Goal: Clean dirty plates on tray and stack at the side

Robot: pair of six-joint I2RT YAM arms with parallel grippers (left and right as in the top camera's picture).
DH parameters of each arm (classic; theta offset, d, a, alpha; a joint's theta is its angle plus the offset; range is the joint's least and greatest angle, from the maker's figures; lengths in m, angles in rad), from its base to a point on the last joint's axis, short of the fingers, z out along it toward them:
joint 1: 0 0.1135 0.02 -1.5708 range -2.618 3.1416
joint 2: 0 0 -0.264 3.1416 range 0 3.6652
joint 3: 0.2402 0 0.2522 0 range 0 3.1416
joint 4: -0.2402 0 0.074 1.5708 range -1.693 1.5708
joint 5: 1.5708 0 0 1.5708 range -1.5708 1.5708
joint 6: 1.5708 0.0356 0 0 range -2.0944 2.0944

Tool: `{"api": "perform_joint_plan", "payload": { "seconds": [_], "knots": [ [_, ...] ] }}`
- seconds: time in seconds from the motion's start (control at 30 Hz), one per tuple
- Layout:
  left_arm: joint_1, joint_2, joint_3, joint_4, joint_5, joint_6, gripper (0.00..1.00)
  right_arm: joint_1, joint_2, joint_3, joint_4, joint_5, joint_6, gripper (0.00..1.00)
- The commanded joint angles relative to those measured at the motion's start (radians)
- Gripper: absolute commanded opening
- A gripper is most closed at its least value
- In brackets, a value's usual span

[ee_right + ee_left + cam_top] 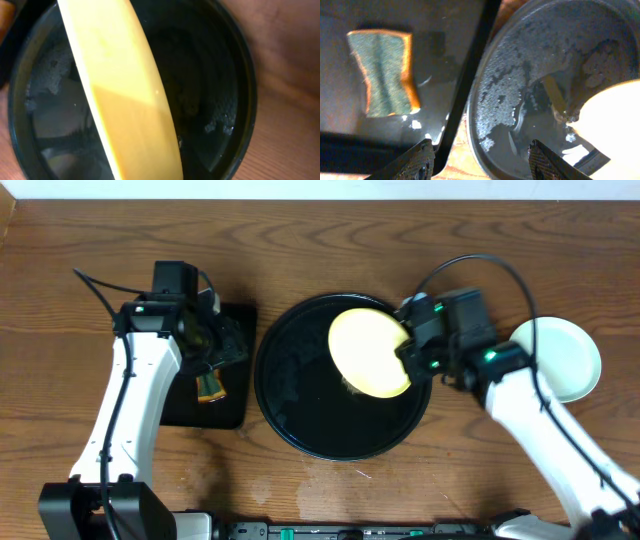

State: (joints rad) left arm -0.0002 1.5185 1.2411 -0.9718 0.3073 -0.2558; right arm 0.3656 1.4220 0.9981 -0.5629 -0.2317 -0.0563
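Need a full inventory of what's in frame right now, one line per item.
yellow plate: one, pale yellow, held tilted over the right part of the round tray
pale plate: at least one, light mint, on the table at the far right
round tray: one, glossy black, wet, centre of the table
rectangular tray: one, black, left of the round tray
sponge: one, green with orange edges, lying on the rectangular tray
table: one, brown wood, under everything
left fingers: two, black, open and empty, above the gap between the two trays
right fingers: two, black, shut on the yellow plate's right edge
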Motion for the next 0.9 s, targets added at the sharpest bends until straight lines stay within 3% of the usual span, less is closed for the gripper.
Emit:
{"api": "perform_joint_plan", "payload": {
  "seconds": [0.0, 0.1, 0.27, 0.57, 0.87],
  "knots": [
    [0.017, 0.002, 0.01, -0.016, -0.013, 0.032, 0.62, 0.12, -0.093, 0.0, 0.003, 0.333, 0.003, 0.01],
    [0.017, 0.002, 0.01, -0.031, -0.013, 0.05, 0.61, 0.212, -0.143, 0.0, 0.002, 0.484, -0.01, 0.01],
    [0.017, -0.016, 0.01, -0.044, -0.009, 0.057, 0.56, 0.342, -0.196, 0.0, 0.002, 0.544, -0.057, 0.01],
    [0.017, -0.231, 0.01, -0.034, -0.014, 0.111, 0.57, 0.479, -0.201, 0.0, 0.01, 0.704, -0.057, 0.01],
    [0.017, -0.343, 0.01, -0.079, -0.014, 0.11, 0.74, 0.525, -0.203, 0.001, 0.064, 0.861, -0.057, 0.01]
  ]
}}
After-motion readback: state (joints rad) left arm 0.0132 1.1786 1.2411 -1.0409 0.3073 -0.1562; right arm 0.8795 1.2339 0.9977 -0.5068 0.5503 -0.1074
